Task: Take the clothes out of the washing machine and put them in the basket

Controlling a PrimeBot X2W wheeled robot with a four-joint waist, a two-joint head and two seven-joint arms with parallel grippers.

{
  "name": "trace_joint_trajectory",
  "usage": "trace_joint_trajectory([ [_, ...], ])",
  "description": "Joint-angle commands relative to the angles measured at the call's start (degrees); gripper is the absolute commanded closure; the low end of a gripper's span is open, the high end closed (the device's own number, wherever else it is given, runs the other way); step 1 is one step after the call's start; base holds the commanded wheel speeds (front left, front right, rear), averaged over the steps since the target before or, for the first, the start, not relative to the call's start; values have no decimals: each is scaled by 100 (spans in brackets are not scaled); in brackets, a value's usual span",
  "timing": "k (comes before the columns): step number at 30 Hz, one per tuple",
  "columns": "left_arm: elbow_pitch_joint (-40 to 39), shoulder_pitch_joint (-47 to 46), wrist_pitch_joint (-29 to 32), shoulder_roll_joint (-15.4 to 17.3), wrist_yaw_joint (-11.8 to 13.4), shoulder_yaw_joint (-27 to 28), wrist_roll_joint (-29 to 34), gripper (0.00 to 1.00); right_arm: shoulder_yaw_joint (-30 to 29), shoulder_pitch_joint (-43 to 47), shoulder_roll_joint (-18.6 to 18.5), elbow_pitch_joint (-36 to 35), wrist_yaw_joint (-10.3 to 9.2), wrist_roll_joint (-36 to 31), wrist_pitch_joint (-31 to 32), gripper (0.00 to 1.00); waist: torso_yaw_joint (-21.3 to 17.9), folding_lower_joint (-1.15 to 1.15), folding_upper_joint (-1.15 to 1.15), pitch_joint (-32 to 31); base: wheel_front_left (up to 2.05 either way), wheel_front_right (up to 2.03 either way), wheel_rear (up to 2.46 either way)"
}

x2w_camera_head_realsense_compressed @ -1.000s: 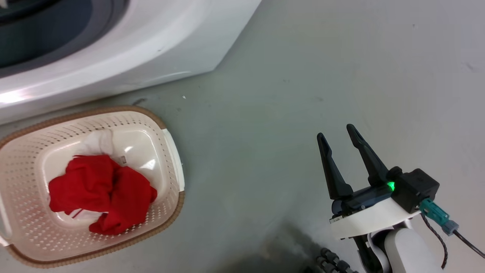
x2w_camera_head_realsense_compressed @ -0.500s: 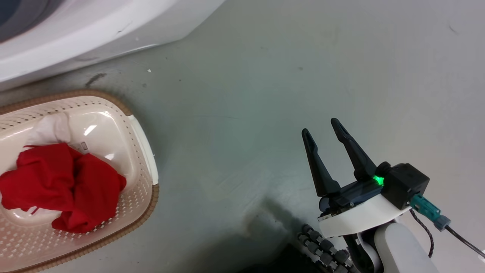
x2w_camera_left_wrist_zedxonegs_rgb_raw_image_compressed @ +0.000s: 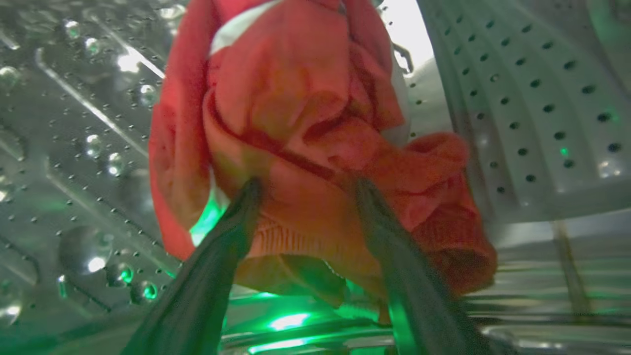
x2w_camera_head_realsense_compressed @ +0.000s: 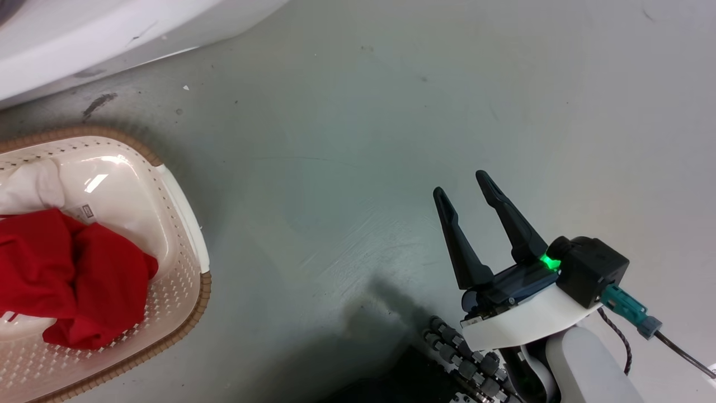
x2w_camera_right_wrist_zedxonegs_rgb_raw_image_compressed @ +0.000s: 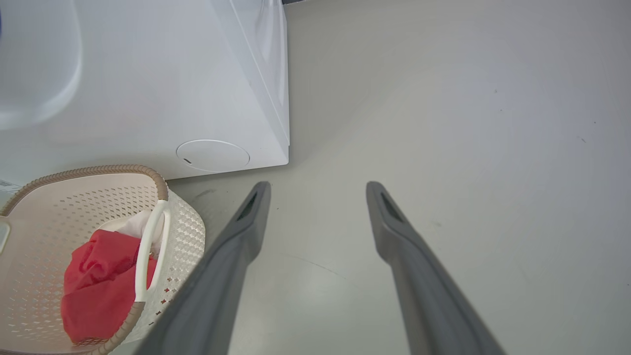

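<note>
1. Inside the washing machine's steel drum (x2w_camera_left_wrist_zedxonegs_rgb_raw_image_compressed: 532,98), a red garment (x2w_camera_left_wrist_zedxonegs_rgb_raw_image_compressed: 296,108) with a white stripe near its top lies bunched right in front of the left gripper (x2w_camera_left_wrist_zedxonegs_rgb_raw_image_compressed: 305,190)
2. That gripper's two dark fingers stand wide apart, one on each side of the bundle's lower part, and their tips touch the cloth. The ribbed hem bulges between them. The picture is blurred, so I cannot tell whether they press on it
3. The left arm reaches into the drum with perforated metal on both sides of it, and a green glow shows on the metal beneath the fingers
4. More red clothes (x2w_camera_head_realsense_compressed: 72,268) lie crumpled in the basket (x2w_camera_head_realsense_compressed: 198,302), with a bit of white cloth (x2w_camera_head_realsense_compressed: 28,187) beside them. The basket stands on the grey floor (x2w_camera_head_realsense_compressed: 363,140), just in front of the washing machine (x2w_camera_head_realsense_compressed: 84,33)
5. The right gripper (x2w_camera_head_realsense_compressed: 460,184) is well apart from the basket – off to its right, above bare floor, with nothing between its spread fingers
6. The right arm comes up from the lower right, fingers pointing forward and tilted a little to the left, with a green light (x2w_camera_head_realsense_compressed: 548,262) lit at the wrist
7. From that wrist the basket (x2w_camera_right_wrist_zedxonegs_rgb_raw_image_compressed: 49,212) sits to the lower left with its red load (x2w_camera_right_wrist_zedxonegs_rgb_raw_image_compressed: 98,276) – the machine's white front (x2w_camera_right_wrist_zedxonegs_rgb_raw_image_compressed: 148,88) rises behind it
</note>
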Motion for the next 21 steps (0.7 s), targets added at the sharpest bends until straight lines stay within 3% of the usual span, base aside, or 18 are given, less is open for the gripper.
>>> trace_joint_trajectory([
  [1, -122, 191, 73, 60, 65, 36, -46, 100, 14, -84, 15, -17, -4, 19, -19, 0, -11, -1, 0, 3, 0, 0, 0],
  [13, -1531, 1009, -598, 420, 701, 329, -230, 100, -5, -161, 14, 13, -4, 55, -19, 0, -42, -1, 0, -82, 0, 0, 0],
  [21, -1688, 1278, -1829, 286, 1078, 493, -422, 100, -98, -161, 14, 87, -4, 23, -19, 0, -6, -1, 0, -265, 0, 0, 0],
])
